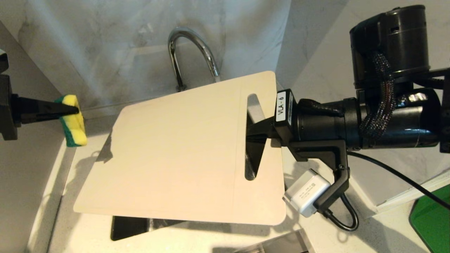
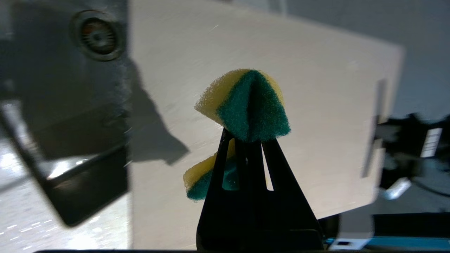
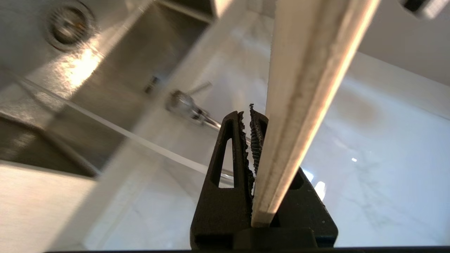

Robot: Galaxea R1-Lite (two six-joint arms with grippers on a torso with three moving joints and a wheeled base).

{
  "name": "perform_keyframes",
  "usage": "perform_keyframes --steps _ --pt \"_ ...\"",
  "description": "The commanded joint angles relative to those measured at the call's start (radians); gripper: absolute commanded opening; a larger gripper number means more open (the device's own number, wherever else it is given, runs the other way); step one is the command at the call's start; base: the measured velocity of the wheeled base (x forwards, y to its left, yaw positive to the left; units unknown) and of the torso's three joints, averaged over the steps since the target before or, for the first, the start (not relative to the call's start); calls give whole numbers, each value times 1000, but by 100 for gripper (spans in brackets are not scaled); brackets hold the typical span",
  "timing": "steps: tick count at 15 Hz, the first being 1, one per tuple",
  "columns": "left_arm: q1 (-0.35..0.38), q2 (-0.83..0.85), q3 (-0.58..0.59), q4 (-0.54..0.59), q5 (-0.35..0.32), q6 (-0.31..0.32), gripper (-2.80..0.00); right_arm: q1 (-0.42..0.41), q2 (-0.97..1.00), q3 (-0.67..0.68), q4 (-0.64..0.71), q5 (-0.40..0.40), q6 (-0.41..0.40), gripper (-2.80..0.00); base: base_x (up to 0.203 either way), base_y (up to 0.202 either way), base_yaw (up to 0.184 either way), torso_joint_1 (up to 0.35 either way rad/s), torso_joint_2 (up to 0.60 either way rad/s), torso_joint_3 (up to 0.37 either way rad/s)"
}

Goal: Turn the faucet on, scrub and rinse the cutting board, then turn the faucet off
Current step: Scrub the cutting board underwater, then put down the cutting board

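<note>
The cream-white cutting board (image 1: pixel 175 154) hangs tilted over the sink, in front of the chrome faucet (image 1: pixel 191 45). My right gripper (image 1: pixel 258 135) is shut on its short end beside the handle slot; in the right wrist view the board's edge (image 3: pixel 309 88) runs out from between the jaws of the right gripper (image 3: pixel 251 116). My left gripper (image 1: pixel 72 109) is off the board's left edge, shut on a yellow and green sponge (image 1: pixel 74 123). From the left wrist, the pinched sponge (image 2: pixel 251 105) shows against the board's face (image 2: pixel 316 88), apart from it. I see water running.
The steel sink (image 1: pixel 130 226) lies under the board, its drain (image 2: pixel 98 35) showing beside it. Marble walls close the back and right. A raised white ledge (image 1: pixel 386 182) and a green object (image 1: pixel 432 218) sit at the right.
</note>
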Motion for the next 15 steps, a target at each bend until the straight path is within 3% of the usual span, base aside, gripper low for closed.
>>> perform_keyframes --steps 1,7,15 --pt "-64 -1 -66 2 21 -57 -280 -3 -57 80 -31 3 19 -280 0 0 0 0 0 0" --pt "-81 6 -138 104 137 -55 -280 -8 -150 387 -373 0 231 -280 0 0 0 0 0 0" --pt "-82 24 -126 100 155 -52 -280 -16 -207 490 -389 -25 312 -280 0 0 0 0 0 0"
